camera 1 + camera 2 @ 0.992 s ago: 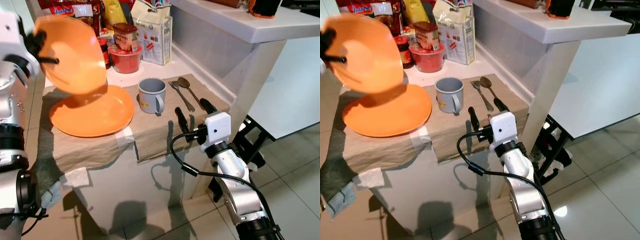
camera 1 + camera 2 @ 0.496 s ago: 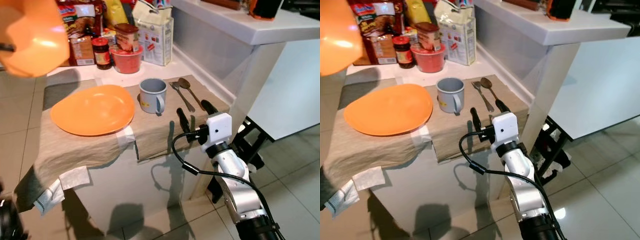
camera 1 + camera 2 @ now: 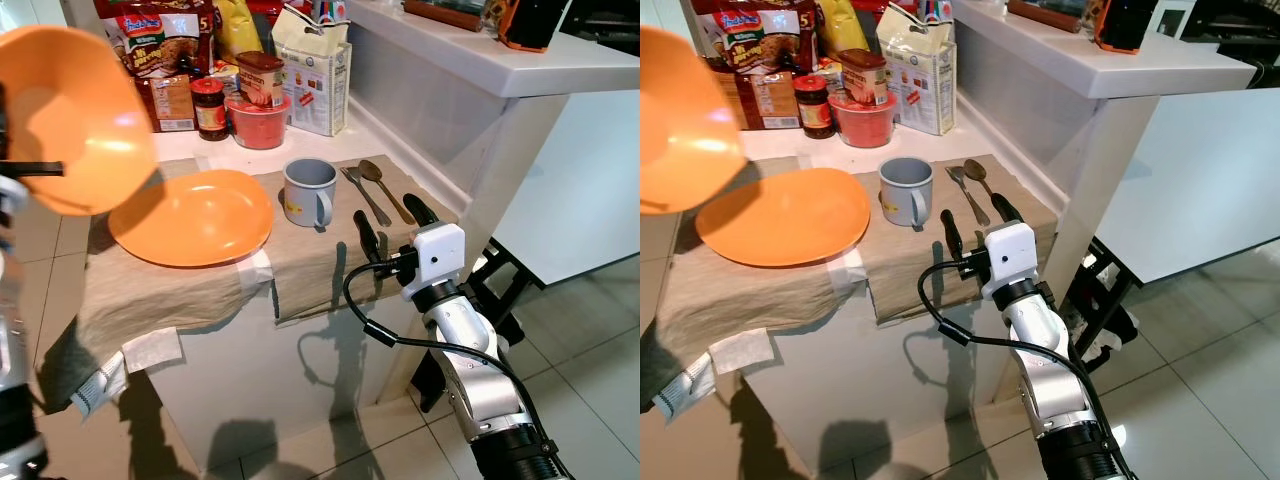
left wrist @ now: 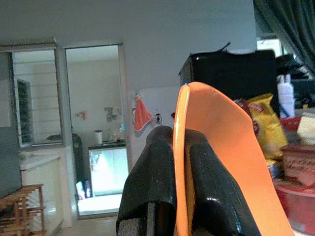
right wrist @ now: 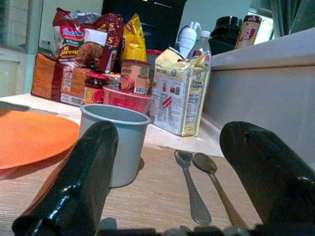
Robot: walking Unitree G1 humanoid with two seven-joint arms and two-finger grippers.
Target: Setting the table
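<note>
Bowl (image 3: pixel 75 115) is back lower than 0.5 s ago, left gripper (image 4: pixel 179 162) clamped on its thin glossy orange rim, held above the plate's (image 3: pixel 195 215) left edge. Right gripper (image 3: pixel 385 225) unmoved at the cloth edge, fingers apart, near the grey mug (image 3: pixel 307 190).

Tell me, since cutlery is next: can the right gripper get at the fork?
Probably yes. The right gripper sits open at the table edge, pointed at the fork and spoon; bare cloth lies between them, and the mug stands off to one side.
</note>
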